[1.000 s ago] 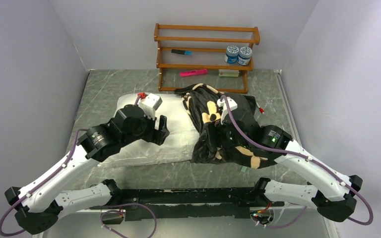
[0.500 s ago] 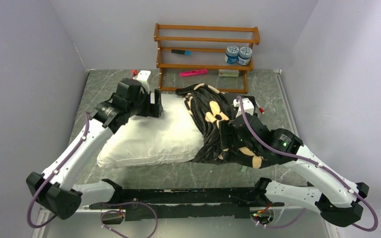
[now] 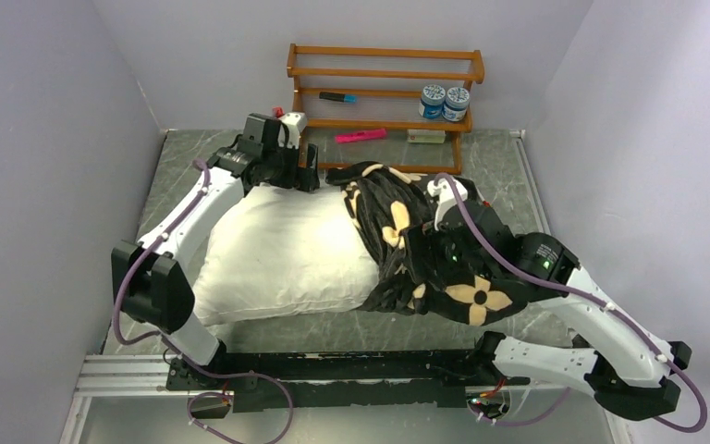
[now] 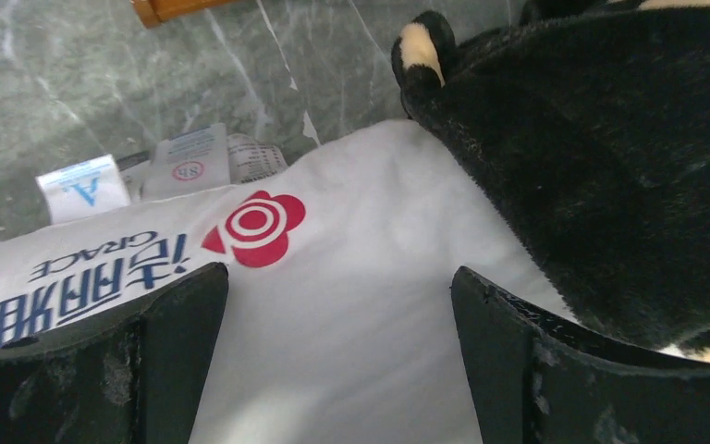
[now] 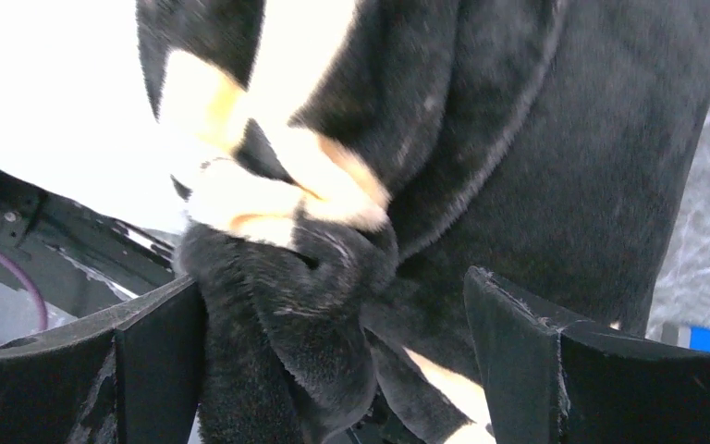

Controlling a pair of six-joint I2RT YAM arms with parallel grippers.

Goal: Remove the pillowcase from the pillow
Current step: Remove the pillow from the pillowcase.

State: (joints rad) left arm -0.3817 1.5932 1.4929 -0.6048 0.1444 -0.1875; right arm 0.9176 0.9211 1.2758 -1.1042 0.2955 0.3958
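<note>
From above, the left gripper [image 3: 307,176] sits over the far corner of the pillow [image 3: 277,250]. The pillowcase [image 3: 425,259] lies bunched to its right on the tabletop [image 3: 176,176].

At the left wrist, the jaws are wide apart, holding nothing, with white pillow beneath. Just ahead are a red flower logo [image 4: 256,228], "GRACE" upside down, and a tag [image 4: 83,187] marked "A".

At the right wrist, the right gripper [image 5: 333,287] gapes wide, with plush pillowcase bunched between its jaws, unclamped.

My top camera looked down from behind the rig over the whole table [image 3: 504,162]. The left wrist camera sat close above the pillow [image 4: 361,277], the right against the pillowcase [image 5: 536,139]; the top view held both.
</note>
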